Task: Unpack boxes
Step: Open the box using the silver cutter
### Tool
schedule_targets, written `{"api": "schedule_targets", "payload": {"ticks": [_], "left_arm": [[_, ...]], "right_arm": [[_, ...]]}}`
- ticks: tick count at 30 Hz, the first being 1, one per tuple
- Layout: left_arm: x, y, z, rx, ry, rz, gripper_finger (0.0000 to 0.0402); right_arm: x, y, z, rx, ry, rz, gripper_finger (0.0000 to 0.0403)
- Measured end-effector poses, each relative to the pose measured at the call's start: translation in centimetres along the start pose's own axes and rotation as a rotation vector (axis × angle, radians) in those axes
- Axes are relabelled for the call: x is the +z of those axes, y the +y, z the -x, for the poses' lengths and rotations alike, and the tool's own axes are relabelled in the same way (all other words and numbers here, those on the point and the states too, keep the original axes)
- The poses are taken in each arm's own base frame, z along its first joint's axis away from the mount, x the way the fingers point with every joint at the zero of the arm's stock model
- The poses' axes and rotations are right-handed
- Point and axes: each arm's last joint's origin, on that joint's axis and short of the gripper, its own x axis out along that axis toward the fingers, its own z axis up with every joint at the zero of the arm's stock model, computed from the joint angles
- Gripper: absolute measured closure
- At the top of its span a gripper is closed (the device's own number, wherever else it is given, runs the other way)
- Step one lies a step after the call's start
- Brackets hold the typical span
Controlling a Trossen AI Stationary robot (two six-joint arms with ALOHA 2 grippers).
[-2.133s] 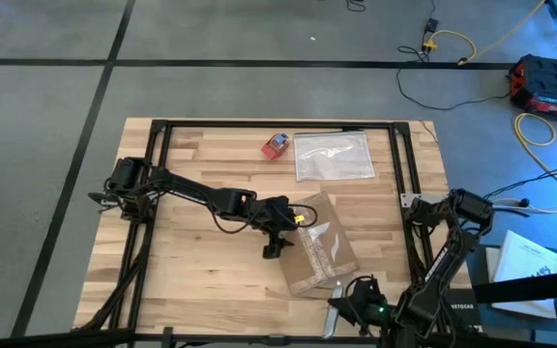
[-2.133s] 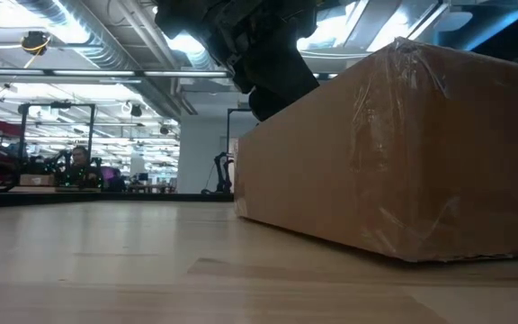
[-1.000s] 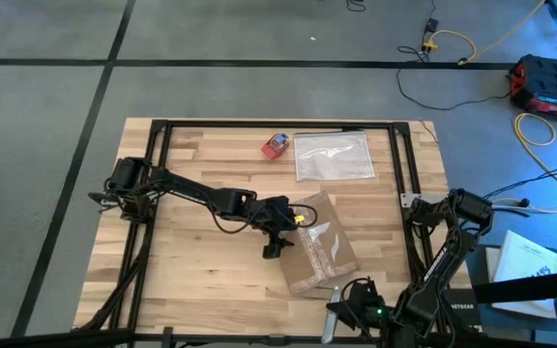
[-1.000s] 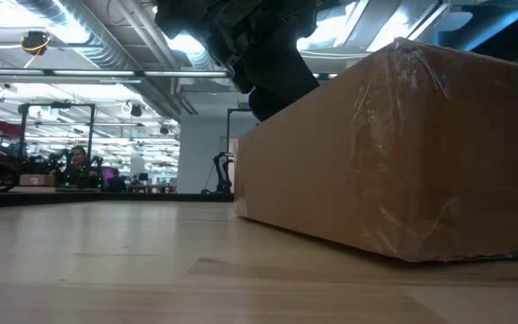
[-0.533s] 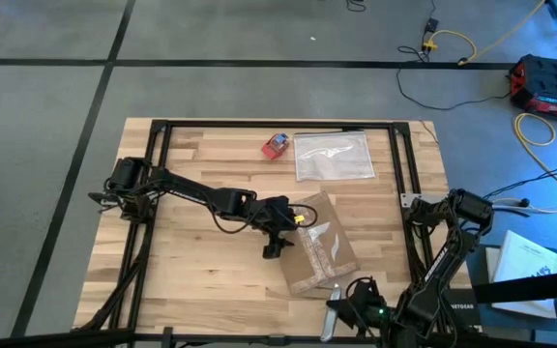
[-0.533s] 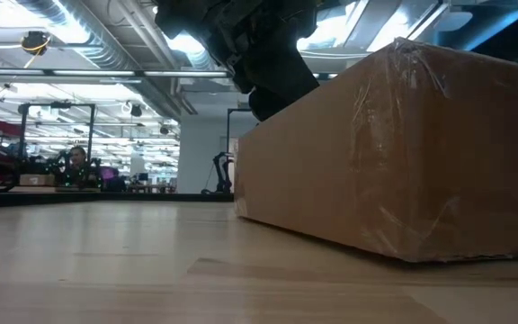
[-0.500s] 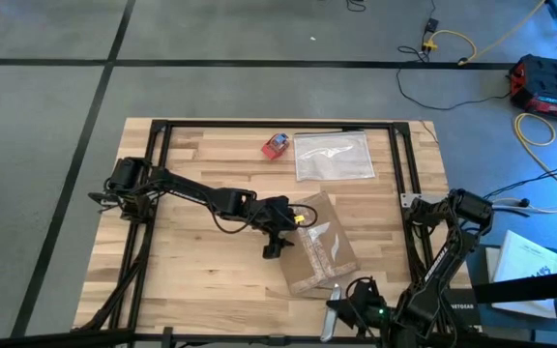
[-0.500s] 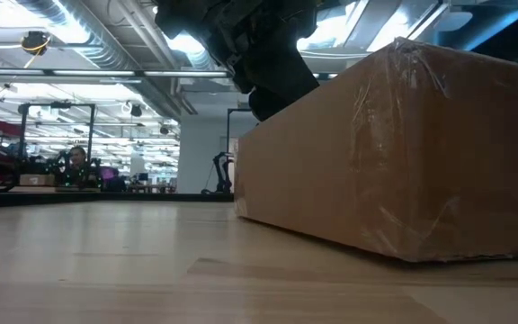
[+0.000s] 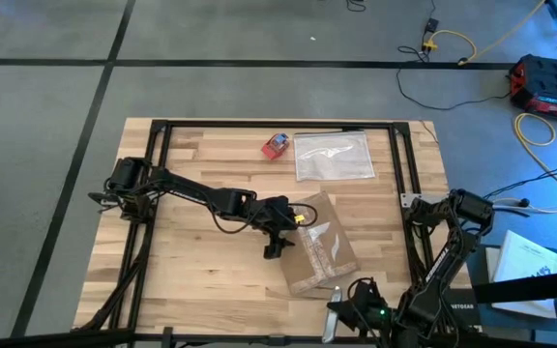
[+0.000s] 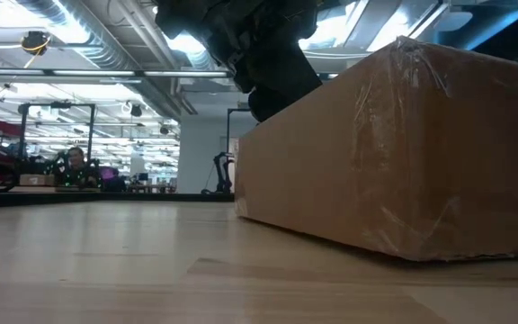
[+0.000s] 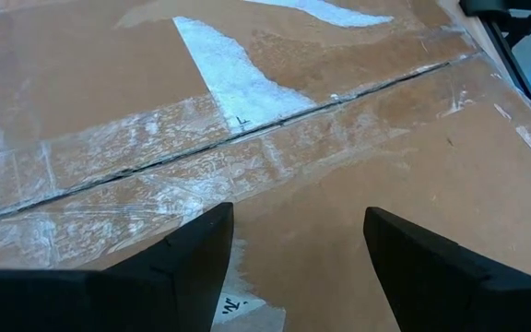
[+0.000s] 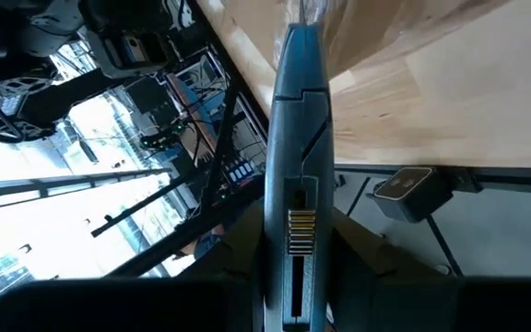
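Note:
The box [image 9: 317,246] is shallow brown cardboard and lies flat on the wooden table, right of the middle. Shiny tape [image 11: 247,152] runs along its top seam. My left gripper [image 9: 280,237] stands open at the box's left edge, its two fingers [image 11: 192,258] spread over the taped top. In the low view it shows dark above the box's [image 10: 394,153] far corner. My right gripper [image 9: 351,307], at the table's near edge just off the box's near right corner, is shut on a grey-blue box cutter [image 12: 293,138]. My left gripper slants down from the table's left onto the box's top [image 11: 293,240], near the seam. I cannot tell whether its open fingers touch the cardboard. My right gripper pinches the cutter's handle [image 12: 293,249] between its two fingers, which cross the handle. The cutter sticks out crosswise from the fingers, and its front end [image 12: 300,28] is at the box's near edge. I cannot tell whether it touches there.
A clear plastic bag [image 9: 333,156] and a small red-and-blue object [image 9: 276,145] lie near the table's far edge. A black frame [image 9: 259,124] rims the table. Bare wood [image 9: 201,280] lies left of the box.

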Motion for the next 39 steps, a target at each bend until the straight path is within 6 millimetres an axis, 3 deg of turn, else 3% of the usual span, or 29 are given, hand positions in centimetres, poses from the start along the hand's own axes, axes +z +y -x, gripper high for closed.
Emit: {"api": "schedule_targets", "payload": {"ticks": [19,39], "left_arm": [[-0.5,0.0,-0.2,-0.003,0.054,-0.086,0.0168],[-0.7,0.0,-0.4,-0.001,0.062,-0.061,0.0168]], "right_arm": [[0.8,-0.2,0.0,-0.029,-0.047,-0.013,0.0342],[1.3,0.3,-0.8,-0.044,-0.085,0.013,0.0342]]}}
